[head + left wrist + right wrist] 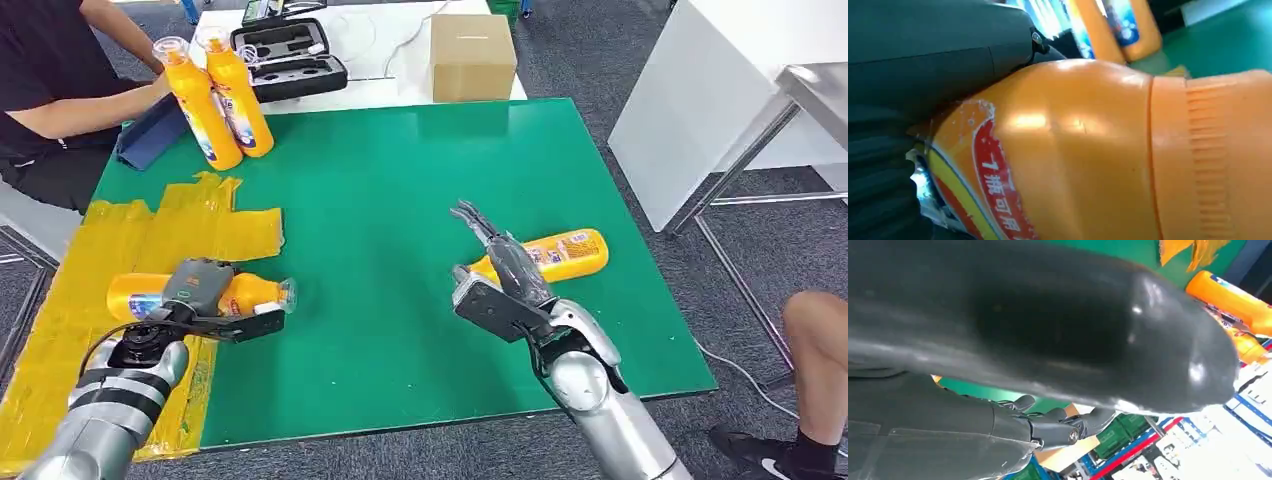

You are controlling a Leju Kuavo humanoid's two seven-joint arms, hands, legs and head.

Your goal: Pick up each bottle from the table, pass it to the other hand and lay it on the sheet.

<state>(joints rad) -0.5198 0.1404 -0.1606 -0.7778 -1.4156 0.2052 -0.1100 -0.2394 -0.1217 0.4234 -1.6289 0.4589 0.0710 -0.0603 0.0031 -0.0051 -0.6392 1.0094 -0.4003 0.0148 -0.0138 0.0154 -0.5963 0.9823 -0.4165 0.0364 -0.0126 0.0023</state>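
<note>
The left hand (195, 295) grips one orange plastic bottle (135, 296) over the yellow sheet (120, 235); the right hand (497, 272), fingers spread and holding nothing, hovers beside another lying orange bottle (570, 252), and two upright orange bottles (222, 100) wait beyond the sheet.

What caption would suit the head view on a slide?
Left hand grips an orange bottle over the yellow sheet; open right hand nears another bottle.

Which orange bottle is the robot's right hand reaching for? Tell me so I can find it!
Find the big green table. Look toward its right side, about midway between the near and far edges, where the robot's right hand hovers. The bottle there lies flat, alone on bare green, while two others stand at the far left corner and another lies in the left hand over the yellow sheet.
</note>
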